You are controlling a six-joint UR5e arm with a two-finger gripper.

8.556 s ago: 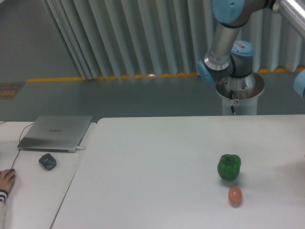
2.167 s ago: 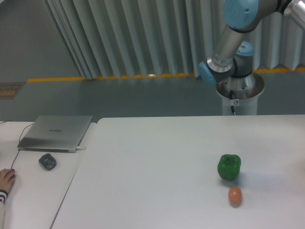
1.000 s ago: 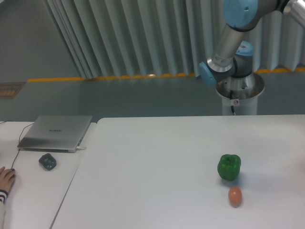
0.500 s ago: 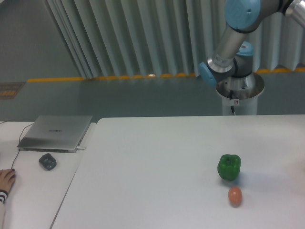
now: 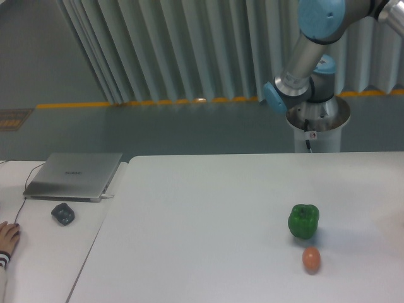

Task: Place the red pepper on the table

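Pincer: nothing of it is being shown in the camera view, so whether the fingers are spread, pressed together or pinching something cannot be told.
Arm: only the base column (image 5: 317, 123) and the grey links with blue joint caps (image 5: 320, 14) are being seen at the upper right, behind the far edge of the table (image 5: 208, 227); the upper link is running out of the frame at the top right corner, so the wrist is being carried somewhere off to the right.
Red pepper: it is not being seen anywhere in the frame; whether it is being carried out of view cannot be told.
Handling, as judged: a bell pepper is being taken as light, hollow and glossy, so a slippery skin is being expected; a moderate squeeze across the broad body is being advised, not on the stem, since a hard pinch is likely to be cracking the wall.
Table: a wide bare stretch is being left towards the left and middle.
Green pepper (image 5: 303, 220): it is standing on the table at the right.
Orange-brown egg-shaped thing (image 5: 310, 259): it is lying just in front of the green pepper, apart from it.
Side desk (image 5: 47, 252): a closed laptop (image 5: 74, 175) and a dark mouse (image 5: 63, 213) are resting on it, with a person's hand (image 5: 7, 238) at the left edge.
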